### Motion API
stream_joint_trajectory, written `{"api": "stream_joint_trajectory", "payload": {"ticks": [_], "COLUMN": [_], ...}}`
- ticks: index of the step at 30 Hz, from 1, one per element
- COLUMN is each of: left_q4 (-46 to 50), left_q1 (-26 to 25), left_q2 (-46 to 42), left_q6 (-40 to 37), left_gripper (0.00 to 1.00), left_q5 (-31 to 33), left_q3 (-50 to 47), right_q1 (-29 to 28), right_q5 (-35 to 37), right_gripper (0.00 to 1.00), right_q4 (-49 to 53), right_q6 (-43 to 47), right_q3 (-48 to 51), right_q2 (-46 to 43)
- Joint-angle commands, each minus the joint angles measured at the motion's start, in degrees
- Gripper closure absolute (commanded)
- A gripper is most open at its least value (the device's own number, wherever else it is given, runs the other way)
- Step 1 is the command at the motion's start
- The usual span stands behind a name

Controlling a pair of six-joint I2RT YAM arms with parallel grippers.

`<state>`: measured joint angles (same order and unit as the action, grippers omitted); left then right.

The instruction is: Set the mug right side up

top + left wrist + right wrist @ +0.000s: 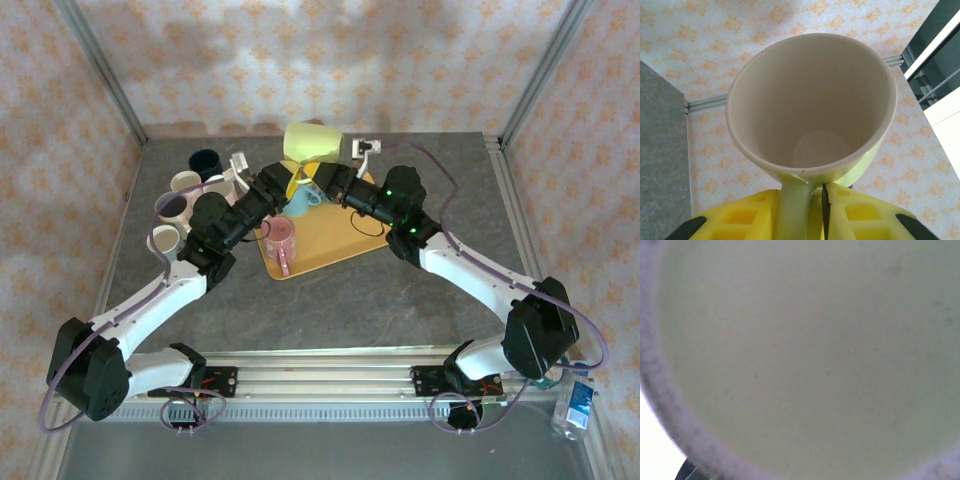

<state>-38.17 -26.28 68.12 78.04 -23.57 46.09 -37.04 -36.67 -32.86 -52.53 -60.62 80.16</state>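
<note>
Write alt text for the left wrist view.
A pale yellow-green mug seen straight into its open, cream-coloured mouth, its handle between the yellow fingers of the left gripper at the bottom edge. Behind it are an orange-patterned wall and, at left, a strip of grey table.

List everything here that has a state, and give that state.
lime mug: lifted above the yellow tray, tipped over, empty
left claw: closing on the lime mug's handle
right claw: shut, up against the lime mug
pink mug: upright on the yellow tray
light blue mug: on the yellow tray, partly hidden
dark blue mug: upright on the table
purple mug: upright on the table
</note>
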Motion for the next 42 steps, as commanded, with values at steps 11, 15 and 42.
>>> {"api": "stream_joint_trajectory", "payload": {"ticks": [11, 15, 42], "left_q4": [0.0, 1.6, 26.3], "left_q1": [-0.5, -0.5, 9.2], "left_q2": [0.1, -3.0, -15.4], "left_q6": [-4.4, -9.6, -26.9], "left_gripper": [1.0, 1.0, 1.0], "left_q5": [0.2, 2.8, 6.1], "left_q3": [3.3, 3.2, 3.5], "right_q1": [-1.2, -1.1, 1.4], "right_q5": [-1.8, -0.5, 10.0], "right_gripper": [1.0, 0.87, 0.41], "right_q4": [-3.3, -2.0, 26.3], "right_q6": [2.8, 3.5, 19.0], "right_q3": [-0.2, 0.6, 2.2], "right_q2": [-0.8, -1.3, -12.0]}}
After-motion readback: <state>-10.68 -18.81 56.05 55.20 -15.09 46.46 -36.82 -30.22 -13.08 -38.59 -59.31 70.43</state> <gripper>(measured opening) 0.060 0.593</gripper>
